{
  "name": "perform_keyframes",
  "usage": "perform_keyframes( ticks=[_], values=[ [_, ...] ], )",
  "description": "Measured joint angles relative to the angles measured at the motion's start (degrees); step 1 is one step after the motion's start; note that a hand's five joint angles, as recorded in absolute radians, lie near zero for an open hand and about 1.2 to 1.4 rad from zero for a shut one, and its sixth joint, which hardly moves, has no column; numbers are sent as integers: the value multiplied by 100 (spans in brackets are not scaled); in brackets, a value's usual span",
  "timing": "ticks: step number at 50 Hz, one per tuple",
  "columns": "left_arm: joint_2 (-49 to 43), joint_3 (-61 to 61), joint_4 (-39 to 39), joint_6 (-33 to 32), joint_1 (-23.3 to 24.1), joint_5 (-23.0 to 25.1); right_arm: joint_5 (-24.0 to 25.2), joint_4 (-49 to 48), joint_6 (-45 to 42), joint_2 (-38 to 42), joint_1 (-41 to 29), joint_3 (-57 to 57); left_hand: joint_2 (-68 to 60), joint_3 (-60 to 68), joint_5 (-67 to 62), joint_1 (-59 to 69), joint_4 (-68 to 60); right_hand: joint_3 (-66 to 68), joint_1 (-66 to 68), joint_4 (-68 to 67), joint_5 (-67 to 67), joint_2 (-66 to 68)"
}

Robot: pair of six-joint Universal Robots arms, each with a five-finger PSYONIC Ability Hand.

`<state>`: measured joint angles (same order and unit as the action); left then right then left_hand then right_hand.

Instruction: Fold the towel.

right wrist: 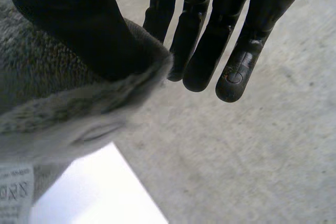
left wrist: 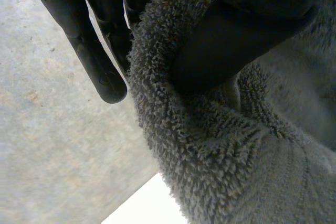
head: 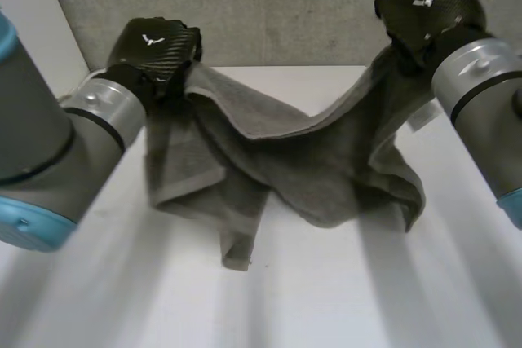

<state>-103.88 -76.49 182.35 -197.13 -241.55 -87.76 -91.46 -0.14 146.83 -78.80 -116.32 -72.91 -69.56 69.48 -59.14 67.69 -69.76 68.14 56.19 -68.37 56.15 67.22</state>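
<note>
A grey towel (head: 302, 152) hangs between my two hands above the white table (head: 326, 299), sagging in the middle with its lower folds and one corner resting on the table. My left hand (head: 155, 46) holds the towel's left top corner; in the left wrist view the thumb (left wrist: 236, 40) pinches the towel (left wrist: 220, 145) against the fingers (left wrist: 100, 61). My right hand (head: 428, 10) is raised higher at the towel's right top corner. Its thumb (right wrist: 79, 24) presses the towel's edge (right wrist: 68, 98) against the fingers (right wrist: 210, 51). A white label (right wrist: 13, 192) hangs under that corner.
A grey wall (head: 285, 6) runs behind the table's far edge, close to both hands. Both grey arms with light-blue caps come in from the sides. Bare table lies in front of the towel.
</note>
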Motion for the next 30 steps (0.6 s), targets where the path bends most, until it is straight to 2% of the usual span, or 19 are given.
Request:
perform_keyframes(
  ticks=[5, 13, 25, 26, 29, 30],
  values=[
    [-274, -13, -321, -773, -452, 372, 12, 0, -2, 205, -3, -135, 0, 0, 0, 0, 0, 0, 0, 0, 0, 0],
    [-1181, -356, -487, -1527, -630, 423, 14, -18, -8, 475, 17, -452, 149, -139, 81, -1, 175, 0, 0, 0, 0, 0],
    [-1972, -362, -478, -1778, -548, 371, 0, -92, 4, 709, 106, -923, 1299, -1285, 1256, -1144, 1318, 0, 0, 0, 1, 0],
    [-1936, -331, -469, -1748, -528, 367, -3, -111, 12, 714, 115, -952, 2708, -2635, 2613, -2592, 2671, 0, 0, 0, 1, 0],
    [-1826, -306, -461, -1675, -483, 363, -8, -147, 29, 722, 130, -984, 3309, -3293, 3263, -3140, 3333, 0, 0, 0, 1, 0],
    [-1715, -297, -457, -1599, -438, 359, -9, -178, 42, 726, 144, -1001, 4291, -4278, 4234, -4228, 4281, 0, 0, 0, 1, 0]
  ],
)
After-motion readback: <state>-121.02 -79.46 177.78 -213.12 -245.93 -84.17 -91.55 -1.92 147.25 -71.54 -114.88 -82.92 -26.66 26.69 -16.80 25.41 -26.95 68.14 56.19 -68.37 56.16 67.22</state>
